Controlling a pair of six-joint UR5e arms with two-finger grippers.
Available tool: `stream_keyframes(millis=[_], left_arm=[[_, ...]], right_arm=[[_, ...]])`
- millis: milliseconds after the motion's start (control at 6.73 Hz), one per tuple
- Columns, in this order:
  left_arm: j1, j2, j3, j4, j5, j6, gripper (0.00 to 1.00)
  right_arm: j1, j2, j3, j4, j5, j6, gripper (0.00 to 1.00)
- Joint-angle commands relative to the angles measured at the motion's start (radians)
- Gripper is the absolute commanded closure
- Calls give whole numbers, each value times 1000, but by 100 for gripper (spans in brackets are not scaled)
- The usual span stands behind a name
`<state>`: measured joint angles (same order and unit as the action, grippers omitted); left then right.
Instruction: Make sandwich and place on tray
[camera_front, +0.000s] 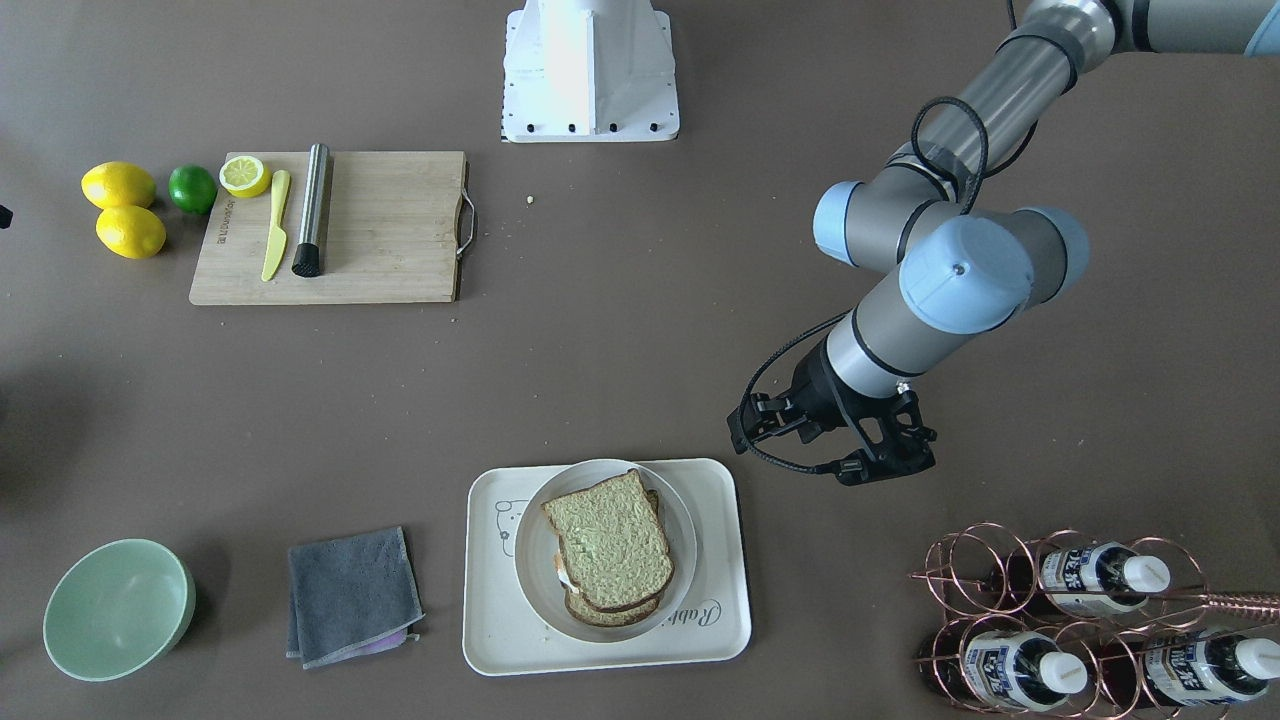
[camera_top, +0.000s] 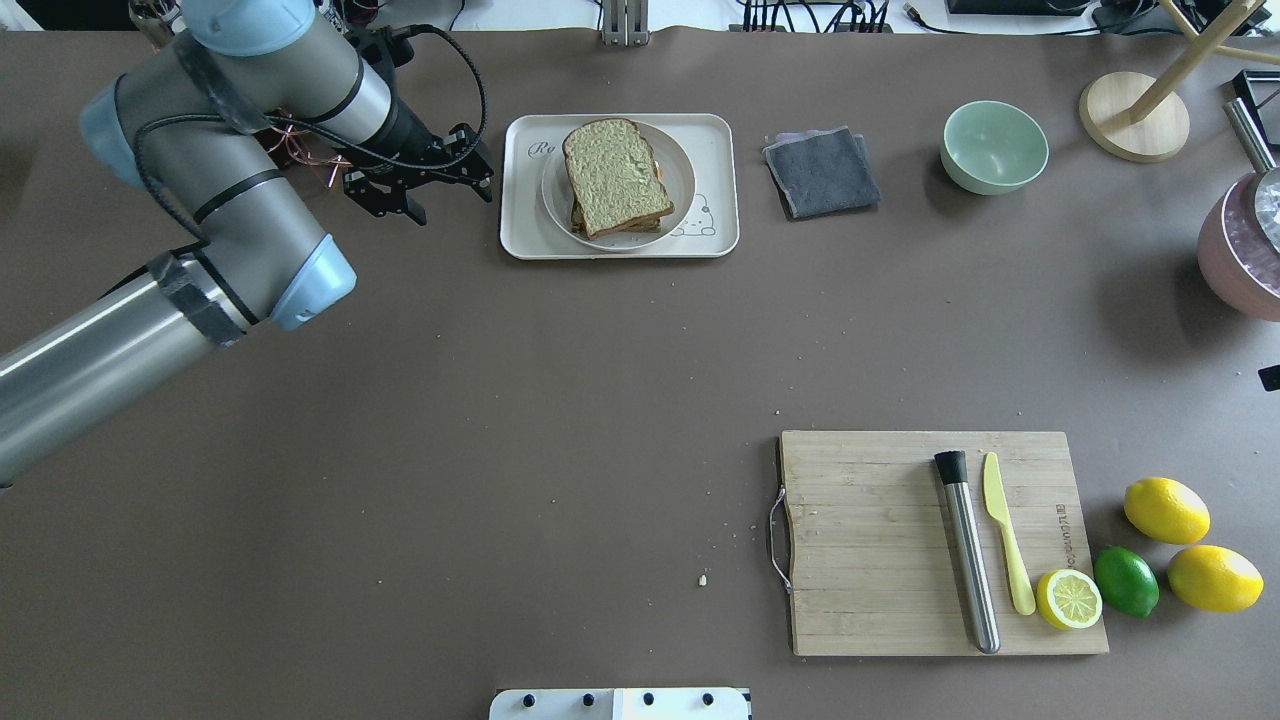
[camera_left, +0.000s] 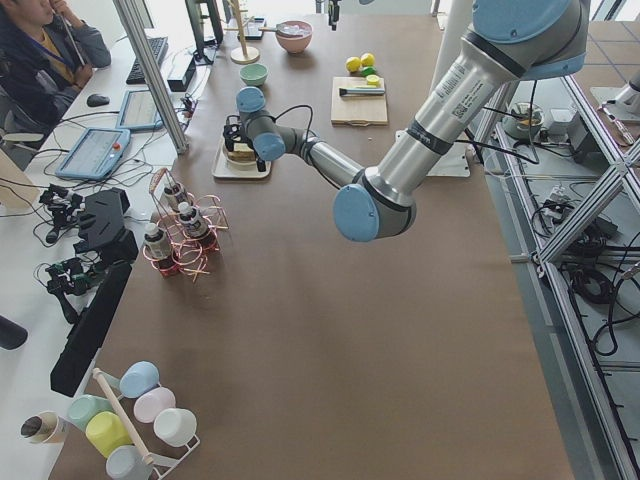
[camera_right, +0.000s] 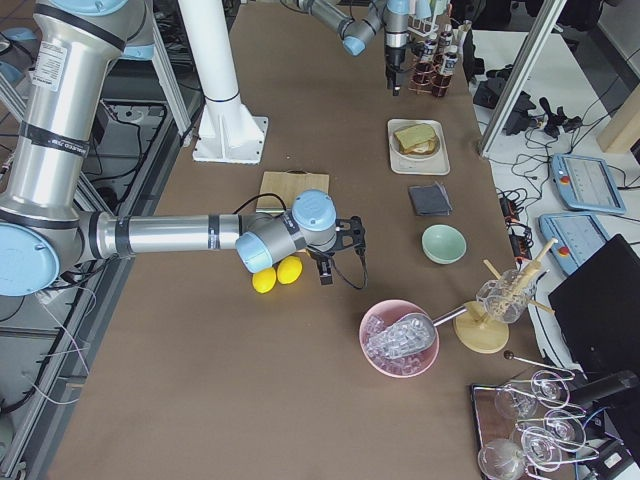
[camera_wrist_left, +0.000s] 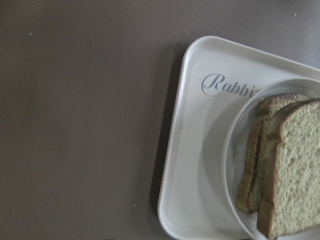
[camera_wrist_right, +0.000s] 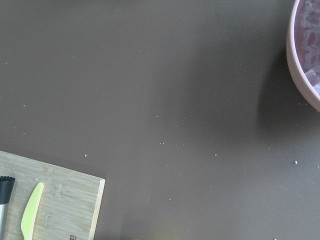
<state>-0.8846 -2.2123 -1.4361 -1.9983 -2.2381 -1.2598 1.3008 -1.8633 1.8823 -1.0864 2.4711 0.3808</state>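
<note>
Sandwich (camera_front: 610, 545) rests plated on the tray (camera_front: 490, 640); left gripper (camera_front: 828, 442), jaws wide and empty beside it, could knock slices askew.

Cream tray (camera_front: 725, 600) with a thin grey bear line drawing and grey "Rabbit" script. Plain white plate (camera_front: 682, 512). The sandwich (camera_front: 612, 540) bread is pale greenish-tan, brown crust. The cloth (camera_front: 350, 595) is dark grey, bowl (camera_front: 118, 608) mint green, lemons (camera_front: 118, 186) bright yellow, lime (camera_front: 192, 188) green, cutting board (camera_front: 390, 230) light wood grain, table (camera_front: 620, 350) dull brown-grey.
</note>
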Motion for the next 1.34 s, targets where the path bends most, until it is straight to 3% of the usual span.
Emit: stream_keyframes(millis=[0, 297, 743, 1040, 1189], left_arm=[[-26, 219, -334, 190, -5, 203, 12], [-120, 322, -533, 489, 18, 560, 4], [-352, 631, -659, 524, 37, 1054, 4], [-598, 848, -655, 517, 32, 1468, 3], [-670, 920, -652, 515, 31, 1556, 3]], right_arm=[[21, -16, -3, -3, -3, -2, 0], [29, -34, -3, -3, -3, -8, 0], [121, -43, -66, -12, -26, -153, 0], [196, -63, -144, -13, -27, -325, 0], [212, -73, -152, -41, -53, -391, 0]])
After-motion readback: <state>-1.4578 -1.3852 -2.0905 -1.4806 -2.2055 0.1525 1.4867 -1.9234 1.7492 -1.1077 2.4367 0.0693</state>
